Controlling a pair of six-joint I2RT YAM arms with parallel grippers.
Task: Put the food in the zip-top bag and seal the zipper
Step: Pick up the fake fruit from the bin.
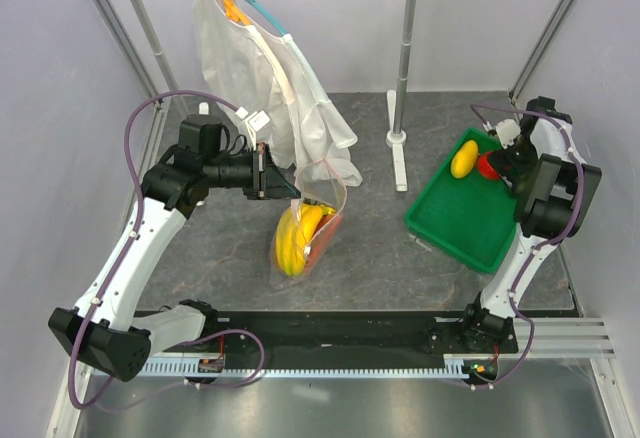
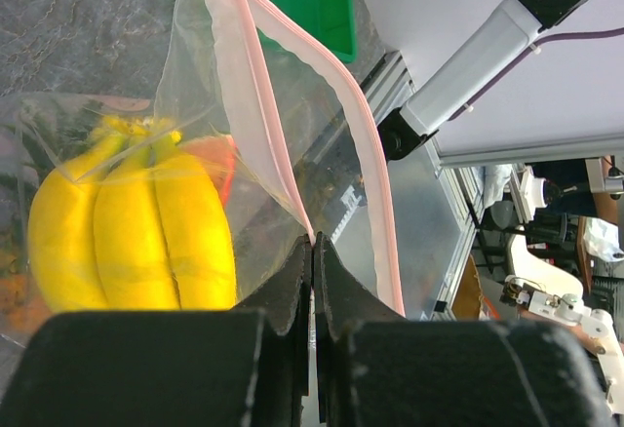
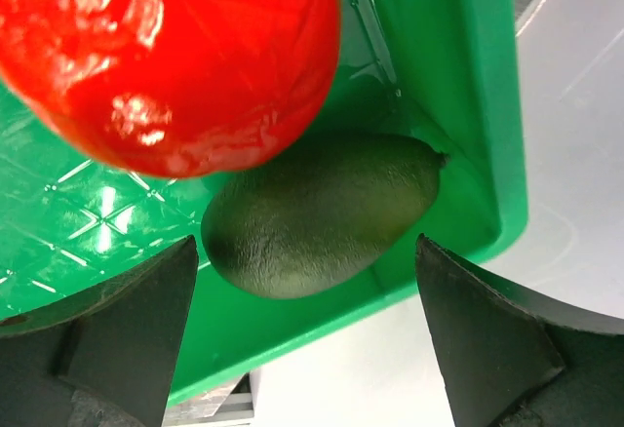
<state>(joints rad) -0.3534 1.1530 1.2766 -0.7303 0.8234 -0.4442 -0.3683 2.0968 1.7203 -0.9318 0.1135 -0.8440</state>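
The left gripper (image 1: 291, 189) has its jaws pressed together on the top edge of the zip-top bag (image 1: 327, 201), pinching the clear plastic right at the zipper (image 2: 363, 130). The zipper's pinkish strip runs away from the jaws in two separated lines, so the mouth stands open. The bag hangs from that grip near the middle of the tabletop (image 1: 400, 270), just near of the hem of the white garment (image 1: 262, 76) on the rack. Its lower end sags toward the surface, though whether it touches cannot be told. Inside it lies the yellow banana bunch (image 1: 296, 239), and the left wrist view shows a red-orange piece (image 2: 213, 157) behind the bananas through the plastic. The right gripper (image 1: 506, 161) is at the far right corner of the green tray (image 1: 455, 220), which sits on the right side of the tabletop, well apart from the bag. Its jaws are spread wide and hold nothing. Between and beyond them, in the right wrist view, are a glossy red piece (image 3: 175, 57) and, touching it and lying in the tray corner, a dark green oval piece (image 3: 322, 214). A small yellow piece (image 1: 463, 158) lies in the tray just left of the right gripper.
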